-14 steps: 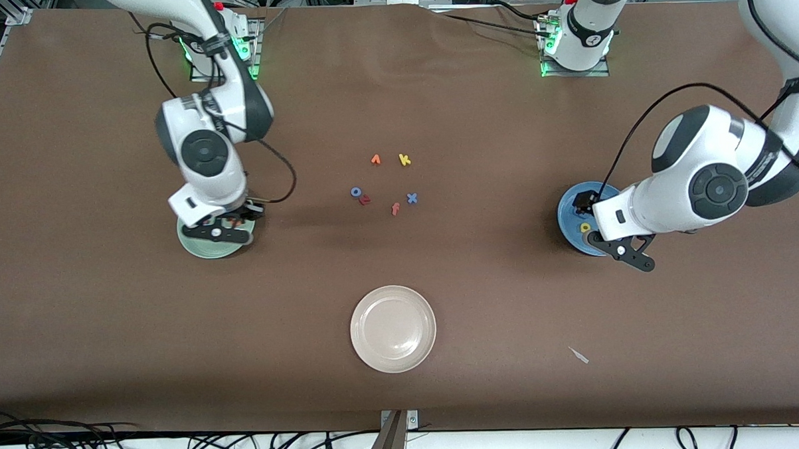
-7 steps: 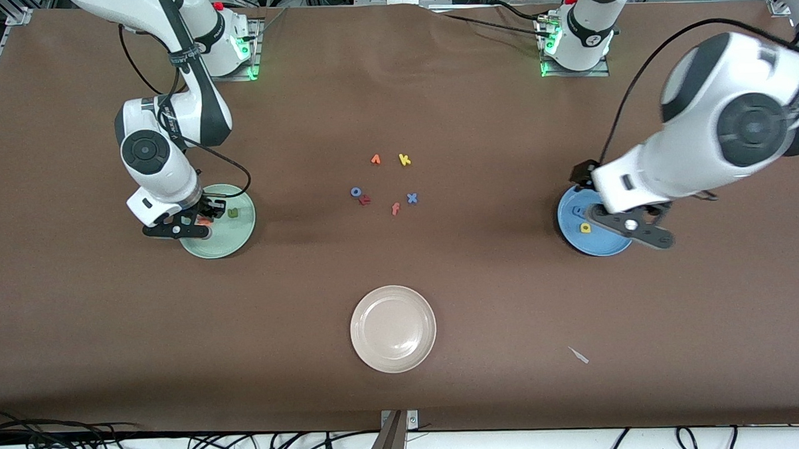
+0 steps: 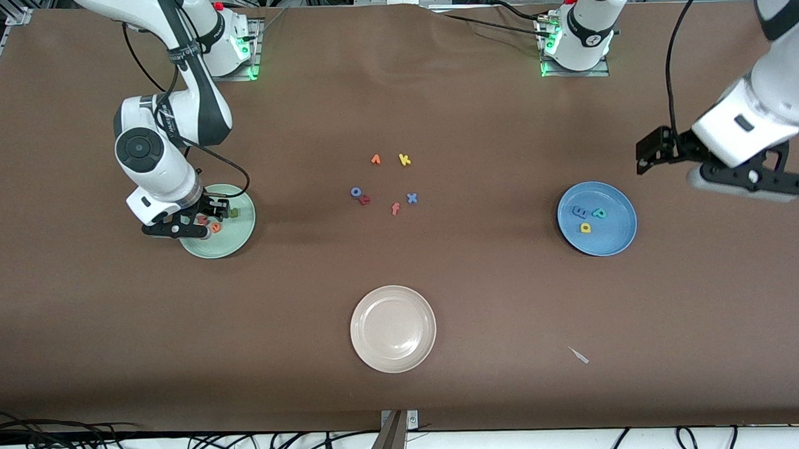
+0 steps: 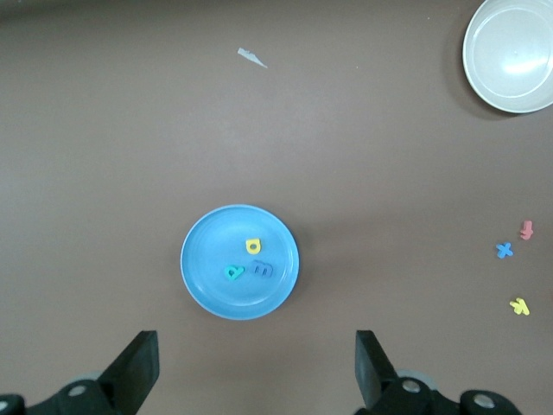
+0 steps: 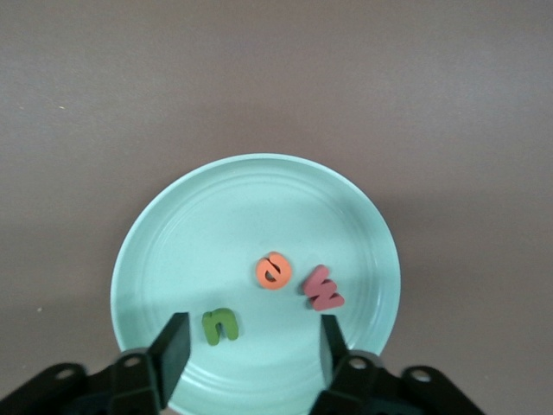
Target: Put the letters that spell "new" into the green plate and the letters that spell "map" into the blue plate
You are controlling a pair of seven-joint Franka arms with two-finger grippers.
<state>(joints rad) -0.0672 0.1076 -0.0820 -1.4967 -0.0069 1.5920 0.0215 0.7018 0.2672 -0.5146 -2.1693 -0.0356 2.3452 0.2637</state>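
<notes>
The green plate holds the olive n, the orange e and the pinkish-red w, all lying loose. My right gripper hangs low over this plate, open, with nothing between its fingers. On the blue plate lie the blue m, the teal p and the yellow a. My left gripper is raised over bare table beside the blue plate, toward the left arm's end, open wide and empty.
A cream-white plate sits nearer the front camera at mid-table. Several loose letters lie in the table's middle, among them a yellow k, a blue x and an orange f. A white scrap lies near the front edge.
My right gripper has opened over the green plate and the orange e now lies on it. My left arm has risen off the blue plate and swung toward its own end.
</notes>
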